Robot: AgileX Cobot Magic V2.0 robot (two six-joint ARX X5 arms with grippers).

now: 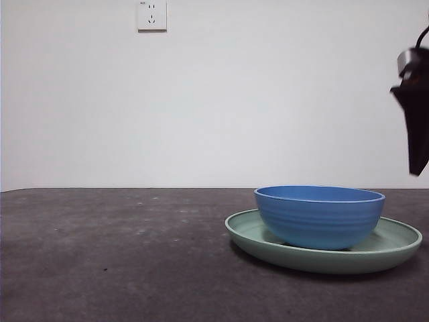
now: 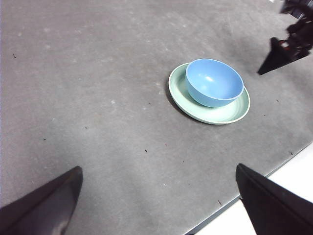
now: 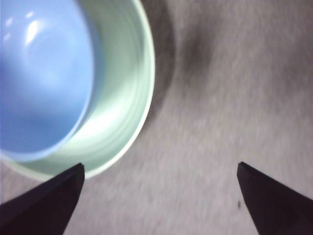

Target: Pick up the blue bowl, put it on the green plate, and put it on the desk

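Note:
The blue bowl (image 1: 320, 216) stands upright in the green plate (image 1: 397, 245), which lies flat on the desk (image 1: 120, 255). My right gripper (image 1: 417, 168) hangs open and empty above and to the right of the plate, touching nothing. In the right wrist view the bowl (image 3: 39, 83) and plate (image 3: 122, 112) lie off to one side of the open gripper (image 3: 161, 196). My left gripper (image 2: 159, 196) is open and empty, high over the desk and far from the bowl (image 2: 214, 82) and plate (image 2: 215, 115). The right gripper (image 2: 276, 58) shows beside the plate there.
A white wall with a socket (image 1: 152, 15) stands behind the desk. The desk's edge (image 2: 225, 208) runs near the plate in the left wrist view, with a white surface beyond it. Bare desk (image 2: 98, 98) stretches on the plate's other side.

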